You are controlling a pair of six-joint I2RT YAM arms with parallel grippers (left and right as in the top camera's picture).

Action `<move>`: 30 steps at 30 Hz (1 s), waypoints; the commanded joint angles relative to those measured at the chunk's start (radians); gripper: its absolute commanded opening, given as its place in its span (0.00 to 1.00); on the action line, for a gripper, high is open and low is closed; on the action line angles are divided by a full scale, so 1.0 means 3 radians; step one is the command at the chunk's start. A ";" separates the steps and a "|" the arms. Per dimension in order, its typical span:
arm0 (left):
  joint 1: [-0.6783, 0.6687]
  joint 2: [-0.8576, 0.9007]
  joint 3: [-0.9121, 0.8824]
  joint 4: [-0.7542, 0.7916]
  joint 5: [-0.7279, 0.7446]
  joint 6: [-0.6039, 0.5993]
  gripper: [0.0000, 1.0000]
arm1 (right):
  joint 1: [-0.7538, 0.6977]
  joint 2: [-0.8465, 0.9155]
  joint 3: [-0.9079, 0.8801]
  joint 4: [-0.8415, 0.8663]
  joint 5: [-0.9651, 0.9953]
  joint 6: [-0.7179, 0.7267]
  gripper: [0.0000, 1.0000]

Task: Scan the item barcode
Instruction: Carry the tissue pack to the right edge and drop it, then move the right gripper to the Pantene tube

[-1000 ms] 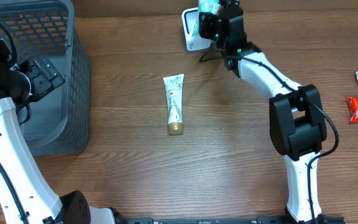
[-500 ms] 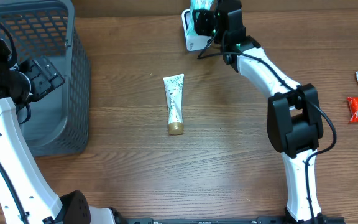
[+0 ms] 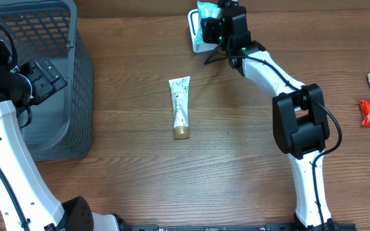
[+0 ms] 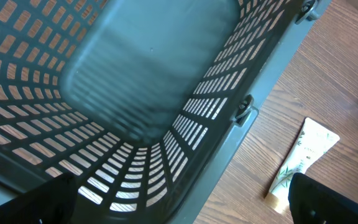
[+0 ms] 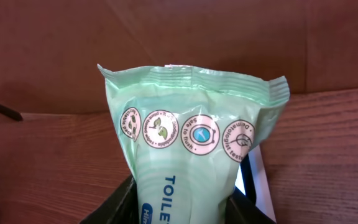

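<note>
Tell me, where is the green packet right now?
At the top middle of the overhead view, the green packet is held in the right gripper, close to the white scanner.

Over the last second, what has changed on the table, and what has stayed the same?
The right tool, shut on the pale green plastic wipes packet, moved slightly left along the far edge. This brought the packet over the white scanner, and the arm swung with it. Nothing was let go. The white tube with the gold cap, the grey mesh basket and the open left tool stayed as they were.
</note>
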 commanded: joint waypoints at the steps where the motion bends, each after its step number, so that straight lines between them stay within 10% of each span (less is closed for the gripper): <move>1: -0.0006 0.0011 0.0022 -0.0005 -0.0042 0.0064 1.00 | -0.0161 -0.0074 0.0422 -0.0150 0.0027 0.0014 0.34; 13: -0.0005 0.0011 0.0022 -0.0005 -0.0042 0.0064 1.00 | -0.1188 -0.0181 0.1629 -0.1924 -0.0004 0.0380 0.39; 30: -0.0005 0.0011 0.0022 -0.0005 -0.0042 0.0064 1.00 | -0.3195 -0.0141 0.1526 -0.3559 0.0409 0.0371 0.44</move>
